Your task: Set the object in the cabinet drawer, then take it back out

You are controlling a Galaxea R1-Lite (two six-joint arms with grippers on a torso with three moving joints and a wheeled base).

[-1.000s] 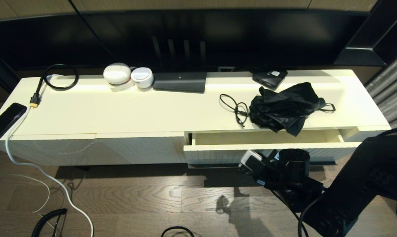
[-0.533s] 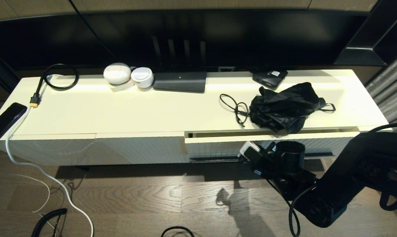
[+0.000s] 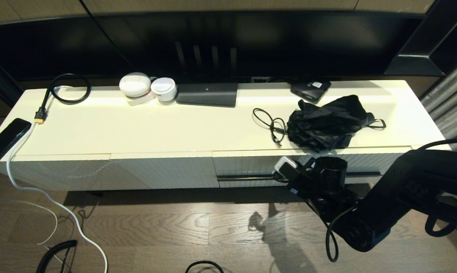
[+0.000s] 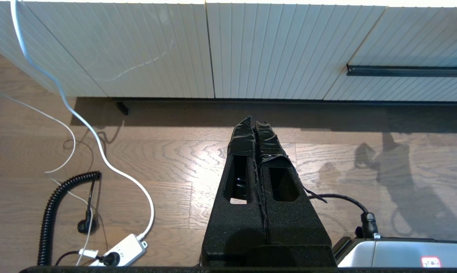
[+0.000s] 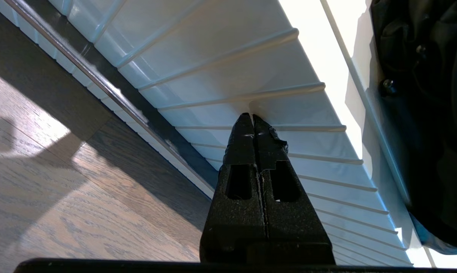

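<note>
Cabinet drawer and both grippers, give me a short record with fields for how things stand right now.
drawer: fully shut, front flush with the neighbouring fluted panels
handle: black bar, low on the drawer front, nothing gripping it
right gripper: fingers shut, tips against the drawer front above the handle
left gripper: fingers shut, empty, over the floor in front of the cabinet
black bag: crumpled on the cabinet top, above the drawer
thin cable: on the cabinet top, left of the bag
</note>
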